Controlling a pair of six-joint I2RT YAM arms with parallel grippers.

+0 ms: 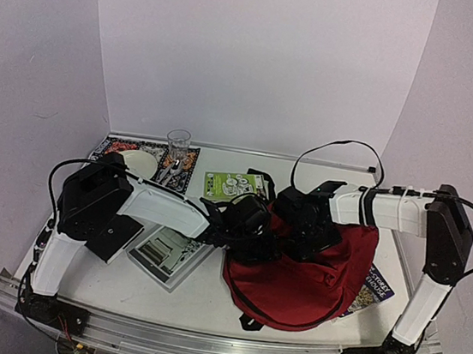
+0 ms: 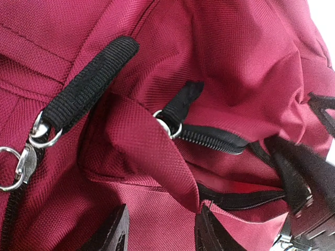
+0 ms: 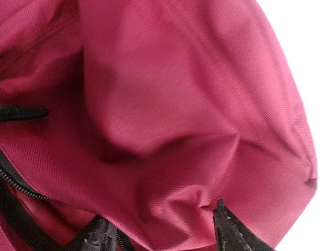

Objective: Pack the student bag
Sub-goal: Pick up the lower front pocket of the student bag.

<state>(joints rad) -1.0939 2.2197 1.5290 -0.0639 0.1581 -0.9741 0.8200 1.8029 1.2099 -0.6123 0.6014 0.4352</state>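
Your student bag [image 1: 310, 281] lies slumped right of centre on the table [image 1: 204, 298]. It is crumpled, so its long axis is hard to read, though the lump runs a little wider left to right than near to far. Its rounded bulk faces the near edge, and its zipped end faces the far left, where both arms meet it. You have one bag. The left wrist view shows two black pull tabs [image 2: 89, 83] on metal rings. The zip [image 2: 209, 138] gapes partly, and only red lining shows through the gap. Your left gripper [image 2: 162, 235] is open over the bag's fabric beside that opening. Your right gripper [image 3: 166, 235] has red fabric bulging between its spread fingers, and you cannot tell whether they pinch it. Around the bag there are three booklets. A dark booklet [image 1: 371, 293] is partly under its right side, a green booklet [image 1: 234, 184] lies just beyond it, and a pale booklet [image 1: 166, 255] sits under the left arm. Far left, one placemat [image 1: 183, 173] carries one cream plate [image 1: 139, 163], with one clear glass [image 1: 177, 144] at its far edge.
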